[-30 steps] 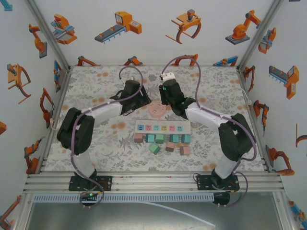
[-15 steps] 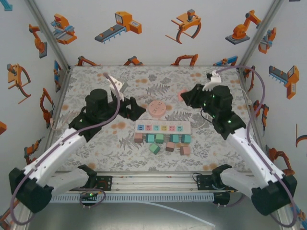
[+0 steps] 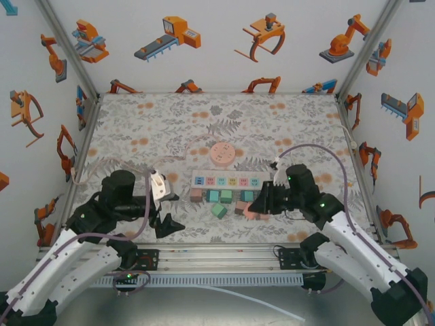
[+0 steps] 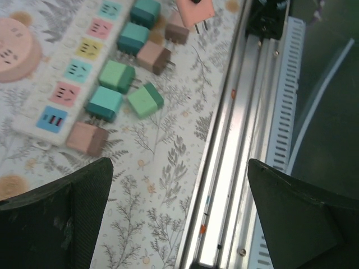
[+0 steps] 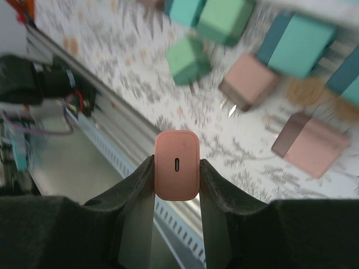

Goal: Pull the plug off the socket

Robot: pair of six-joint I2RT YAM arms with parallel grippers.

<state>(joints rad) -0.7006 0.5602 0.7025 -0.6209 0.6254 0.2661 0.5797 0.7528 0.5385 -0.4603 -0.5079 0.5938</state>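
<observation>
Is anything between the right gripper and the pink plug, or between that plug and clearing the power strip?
Nothing visible. The right gripper is shut straight on the pink plug, a finger on each side, and the plug is already off the power strip, nearer the front rail.

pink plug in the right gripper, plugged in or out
Out: the right gripper pinches the pink plug, prongs bare, away from the power strip.
</observation>
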